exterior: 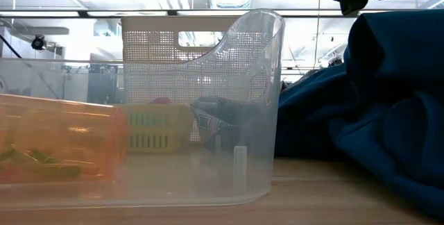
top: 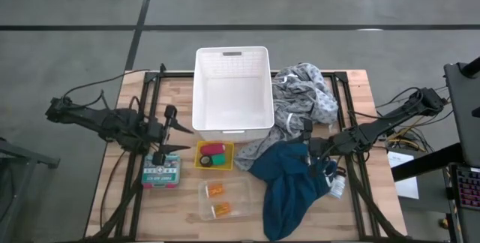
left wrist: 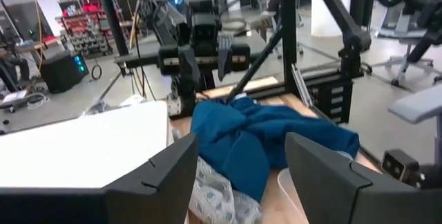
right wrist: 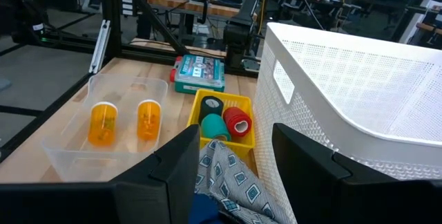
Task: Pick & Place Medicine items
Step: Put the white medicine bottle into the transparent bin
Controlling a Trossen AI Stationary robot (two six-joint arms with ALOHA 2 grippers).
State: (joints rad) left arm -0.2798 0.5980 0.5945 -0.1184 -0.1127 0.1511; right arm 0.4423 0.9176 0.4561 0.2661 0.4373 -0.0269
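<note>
Two orange pill bottles (top: 217,199) (right wrist: 124,122) lie on their sides in a clear tray (top: 244,194). A small yellow bin (top: 201,149) holds a pink-red cylinder (right wrist: 237,122), a dark green roll (right wrist: 212,104) and a teal roll. A white labelled bottle (top: 337,186) lies on the table at the right edge of the teal-blue cloth (top: 289,187). My left gripper (top: 176,120) (left wrist: 238,175) is open, left of the white basket, above a teal box (top: 162,172). My right gripper (top: 308,144) (right wrist: 228,162) is open over the two cloths, pointing toward the yellow bin.
A white perforated basket (top: 232,55) stands at the table's far middle. A grey patterned cloth (top: 306,99) lies heaped to its right, running under the teal-blue cloth. In the low view the clear tray (exterior: 257,100) fills the foreground, with the teal-blue cloth (exterior: 374,114) on its right.
</note>
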